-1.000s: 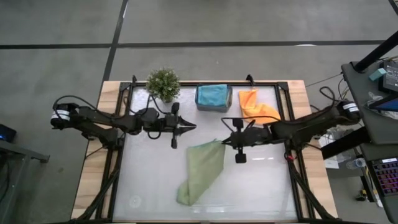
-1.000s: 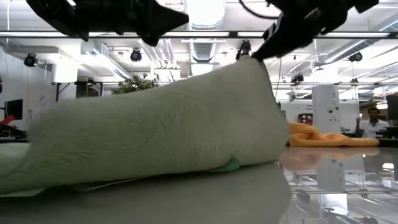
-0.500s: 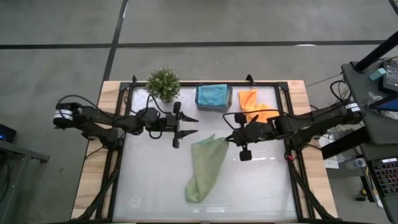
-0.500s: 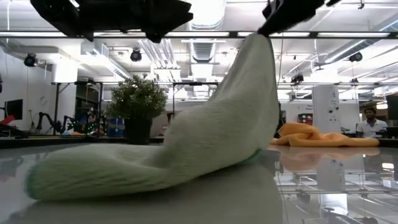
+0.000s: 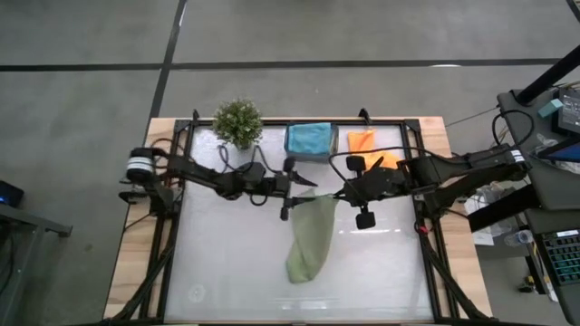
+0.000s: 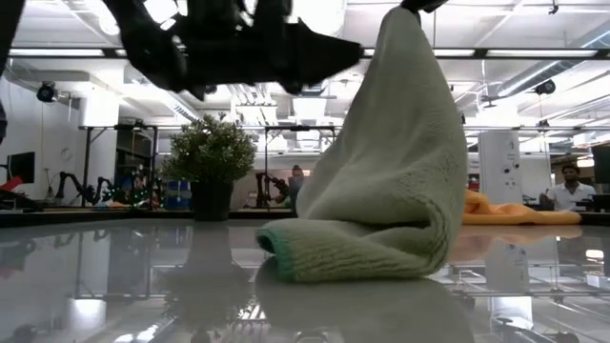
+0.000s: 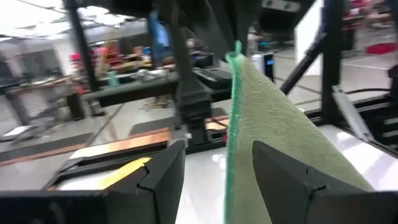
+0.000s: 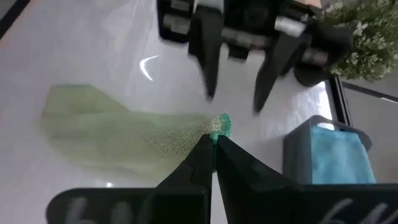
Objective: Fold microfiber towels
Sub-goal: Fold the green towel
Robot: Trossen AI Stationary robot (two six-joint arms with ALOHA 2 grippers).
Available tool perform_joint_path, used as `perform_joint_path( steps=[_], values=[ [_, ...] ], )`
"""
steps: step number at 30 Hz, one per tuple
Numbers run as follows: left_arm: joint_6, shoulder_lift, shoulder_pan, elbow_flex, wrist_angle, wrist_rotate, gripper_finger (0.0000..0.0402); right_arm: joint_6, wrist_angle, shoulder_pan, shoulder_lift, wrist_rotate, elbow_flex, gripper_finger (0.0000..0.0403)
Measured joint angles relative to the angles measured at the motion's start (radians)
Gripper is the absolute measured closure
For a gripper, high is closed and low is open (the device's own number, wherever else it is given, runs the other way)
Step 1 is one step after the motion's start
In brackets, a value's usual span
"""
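A light green microfiber towel (image 5: 310, 231) hangs from my right gripper (image 8: 214, 142), which is shut on its top corner above the table's middle. The towel's lower end (image 6: 353, 257) lies bunched on the table. My left gripper (image 7: 217, 171) comes in level from the left and is open. Its two fingers stand on either side of the towel's hemmed edge (image 7: 234, 93), just under the held corner, and do not touch it. A teal-blue towel (image 5: 310, 136) lies in a grey bin, and an orange towel (image 5: 364, 143) lies at the far right. My right gripper pinches the light green towel's top corner (image 8: 220, 123), by its green stitched hem, between its two fingertips. The fingers slant down from the table's right side. The towel hangs below them in a steep drape, with its lower end resting folded on the table.
A small potted plant (image 5: 237, 122) stands at the far left of the table, beside the grey bin (image 5: 311, 152). The glossy white tabletop (image 5: 227, 263) lies bare to the left and near side of the towel. A dark frame (image 5: 181, 226) runs around the table.
My left gripper has opened and gone toward the table's right, slightly lower, up to the towel's raised corner. My right gripper has risen with that corner. The towel has been drawn up into a steeper drape, and its lower end has slid toward the right and gathered.
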State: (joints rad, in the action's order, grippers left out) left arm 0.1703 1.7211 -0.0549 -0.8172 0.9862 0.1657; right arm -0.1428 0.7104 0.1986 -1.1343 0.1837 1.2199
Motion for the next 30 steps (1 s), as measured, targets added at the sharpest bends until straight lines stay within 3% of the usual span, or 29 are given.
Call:
perform_joint_path(
  steps=[3, 8, 16, 25, 30],
  values=[
    [-0.006, 0.066, -0.011, -0.047, -0.002, 0.097, 0.0228, -0.011, 0.014, 0.000, 0.000, -0.008, 0.002, 0.0394],
    [-0.008, 0.123, -0.028, -0.080, -0.048, 0.347, 0.0228, -0.015, 0.019, 0.000, 0.002, -0.008, 0.002, 0.0394],
    [-0.006, 0.122, -0.031, -0.074, -0.265, 0.485, 0.0228, -0.058, 0.018, 0.000, 0.008, -0.008, 0.060, 0.0394],
    [0.002, 0.121, -0.030, -0.064, -0.338, 0.494, 0.0268, -0.117, 0.018, 0.000, 0.008, -0.008, 0.151, 0.0394],
    [0.043, 0.141, -0.030, -0.072, -0.338, 0.415, 0.0309, -0.140, 0.018, 0.000, 0.008, -0.007, 0.192, 0.0394]
  ],
)
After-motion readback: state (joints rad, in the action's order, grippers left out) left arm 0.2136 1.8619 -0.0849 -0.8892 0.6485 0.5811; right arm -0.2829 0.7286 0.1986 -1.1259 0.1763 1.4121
